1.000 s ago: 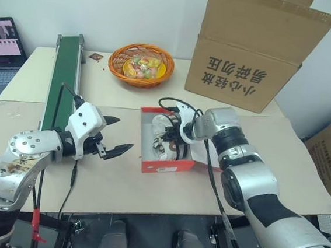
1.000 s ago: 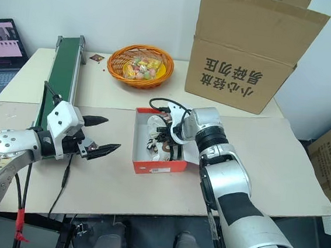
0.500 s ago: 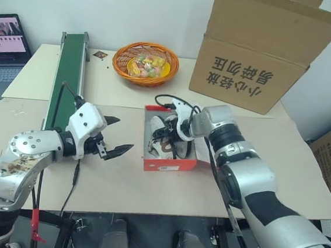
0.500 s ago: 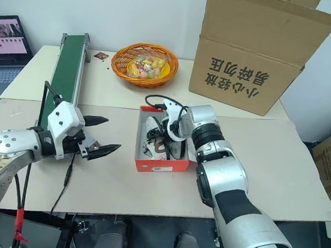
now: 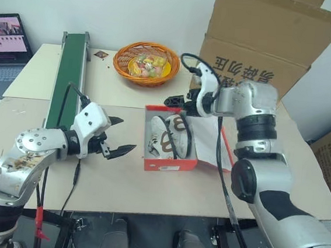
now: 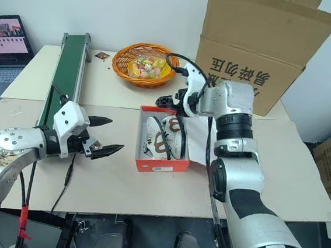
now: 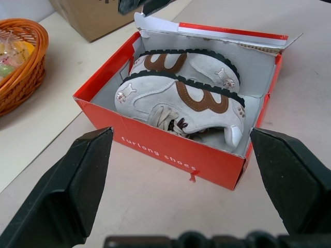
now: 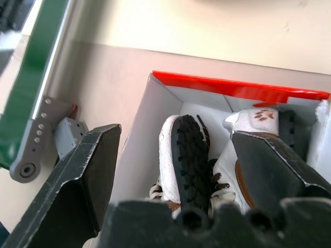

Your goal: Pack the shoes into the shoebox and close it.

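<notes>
While my right fingers (image 6: 169, 100) hang spread wide with nothing between them, they sit above the far end of the shoebox (image 5: 168, 163), clear of its rim and of what lies inside. My left fingers (image 5: 120, 136) are just as wide apart and just as empty, held well above the worktop (image 5: 125, 181) a little to the left of the box and pointing toward its side wall without touching it. The shoebox stands open on the worktop between my two arms, red-orange outside and white within, its lid (image 5: 217, 145) propped up at a slant on the side nearer my right arm. Both shoes (image 7: 181, 98) lie inside it on their sides, packed close against each other, pale uppers with brown patches and dark soles. Further out, an orange wicker basket (image 5: 145, 63) of wrapped sweets sits behind the box, with a large brown carton (image 5: 261, 48) to its right. A green conveyor belt (image 5: 68, 73) runs along the left of the worktop, and a laptop (image 5: 4, 50) stands at the far left edge.
</notes>
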Robot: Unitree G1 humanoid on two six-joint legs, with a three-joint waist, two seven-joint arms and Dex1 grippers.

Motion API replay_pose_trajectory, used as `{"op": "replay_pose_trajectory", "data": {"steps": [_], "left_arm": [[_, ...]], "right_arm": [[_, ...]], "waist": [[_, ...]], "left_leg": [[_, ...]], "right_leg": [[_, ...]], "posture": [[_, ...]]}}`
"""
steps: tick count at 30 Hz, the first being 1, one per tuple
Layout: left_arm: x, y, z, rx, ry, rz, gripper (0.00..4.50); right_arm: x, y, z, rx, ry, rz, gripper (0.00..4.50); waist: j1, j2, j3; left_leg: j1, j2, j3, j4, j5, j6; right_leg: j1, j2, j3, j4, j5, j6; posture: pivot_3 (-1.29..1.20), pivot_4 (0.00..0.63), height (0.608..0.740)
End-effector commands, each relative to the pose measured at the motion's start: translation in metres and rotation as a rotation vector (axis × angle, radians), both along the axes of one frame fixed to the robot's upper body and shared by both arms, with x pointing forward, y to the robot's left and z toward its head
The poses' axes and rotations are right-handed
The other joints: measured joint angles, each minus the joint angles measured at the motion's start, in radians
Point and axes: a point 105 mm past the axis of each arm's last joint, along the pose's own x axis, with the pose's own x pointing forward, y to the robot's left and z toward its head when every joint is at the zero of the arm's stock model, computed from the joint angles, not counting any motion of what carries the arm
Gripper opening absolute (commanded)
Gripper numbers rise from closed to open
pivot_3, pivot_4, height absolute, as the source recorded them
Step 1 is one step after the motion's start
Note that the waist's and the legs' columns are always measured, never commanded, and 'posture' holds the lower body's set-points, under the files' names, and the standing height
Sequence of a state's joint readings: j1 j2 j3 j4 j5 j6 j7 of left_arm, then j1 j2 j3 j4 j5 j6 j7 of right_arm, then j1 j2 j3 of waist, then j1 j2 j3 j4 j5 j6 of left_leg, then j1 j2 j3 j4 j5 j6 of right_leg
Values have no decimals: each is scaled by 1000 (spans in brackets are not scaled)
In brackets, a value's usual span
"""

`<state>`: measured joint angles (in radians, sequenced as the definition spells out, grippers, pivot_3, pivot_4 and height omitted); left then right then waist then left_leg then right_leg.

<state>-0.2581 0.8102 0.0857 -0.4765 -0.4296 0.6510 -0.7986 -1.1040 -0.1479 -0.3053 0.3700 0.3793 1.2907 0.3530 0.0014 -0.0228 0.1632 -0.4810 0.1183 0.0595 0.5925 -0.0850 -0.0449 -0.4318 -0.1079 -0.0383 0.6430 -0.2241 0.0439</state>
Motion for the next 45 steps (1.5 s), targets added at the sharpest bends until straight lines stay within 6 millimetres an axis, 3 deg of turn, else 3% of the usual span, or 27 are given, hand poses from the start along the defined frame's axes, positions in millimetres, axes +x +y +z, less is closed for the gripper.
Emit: {"op": "replay_pose_trajectory", "data": {"steps": [1,3,6,13,17,21,24,26,28,31,35,38,45], "left_arm": [[-1,-4,9,6,-47,-26,4500],[0,-4,9,7,-41,-37,4500],[1,-6,10,12,-39,-50,4500],[5,-8,8,15,-33,-73,4500],[8,-9,8,16,-35,-80,4500],[6,-15,8,17,-33,-121,4500],[2,-19,9,15,-30,-168,4500],[0,-20,10,10,-44,-190,4500],[-1,-19,14,-16,-67,-198,4500],[4,-14,26,-104,-158,-169,4500],[-1,1,7,-123,-129,-137,4500],[-8,1,-3,-114,-97,-148,4500],[-9,-4,-5,-121,-92,-155,4500]], "right_arm": [[-11,-20,21,74,-126,-95,3851],[-27,-32,15,67,-195,-139,3414],[-51,-45,9,64,-270,-160,2357],[-112,-64,-9,88,-321,-18,26],[-156,-68,-37,13,-252,154,26],[-178,-63,-69,-52,-147,211,26],[-173,-70,-95,-111,-68,127,26],[-158,-88,-126,-286,-9,7,26],[-146,-99,-139,-363,-11,-86,26],[-124,-112,-145,-378,-55,-246,26],[-102,-119,-140,-284,-127,-434,26],[-95,-117,-134,-228,-172,-483,26],[-90,-103,-117,44,-214,-531,26]], "waist": [[1,0,0],[4,0,0],[10,0,0],[11,0,0],[13,0,0],[8,0,0],[7,0,0],[7,0,0],[9,0,0],[12,0,0],[7,1,0],[8,1,0],[11,1,0]], "left_leg": [[0,0,0,0,0,0],[0,0,0,0,0,0],[0,0,0,-1,0,0],[1,0,0,0,0,0],[1,0,0,0,0,0],[5,0,0,0,0,0],[7,0,-1,0,-1,-1],[7,0,-1,0,-1,-1],[7,0,-1,0,-1,-1],[4,0,-1,-1,-1,-1],[4,0,-1,0,0,0],[4,0,-1,-1,0,0],[4,0,-1,-1,-1,-1]], "right_leg": [[0,0,0,0,0,0],[-1,0,0,1,0,0],[-1,0,0,0,0,0],[0,0,0,0,-8,0],[2,0,1,-1,-8,-1],[5,0,1,-2,-10,-2],[6,0,1,-2,-10,-2],[6,-1,1,-3,-10,-2],[3,-1,0,-6,-10,-2],[5,-1,0,-10,-8,-1],[8,0,0,-11,-7,1],[7,0,0,-11,-7,1],[6,0,-1,-13,-6,1]], "posture": [[0,150,728],[0,150,728],[0,150,728],[0,150,728],[0,150,728],[0,150,728],[0,150,728],[0,150,728],[0,150,728],[0,150,728],[0,150,728],[0,150,728],[0,150,728]]}}
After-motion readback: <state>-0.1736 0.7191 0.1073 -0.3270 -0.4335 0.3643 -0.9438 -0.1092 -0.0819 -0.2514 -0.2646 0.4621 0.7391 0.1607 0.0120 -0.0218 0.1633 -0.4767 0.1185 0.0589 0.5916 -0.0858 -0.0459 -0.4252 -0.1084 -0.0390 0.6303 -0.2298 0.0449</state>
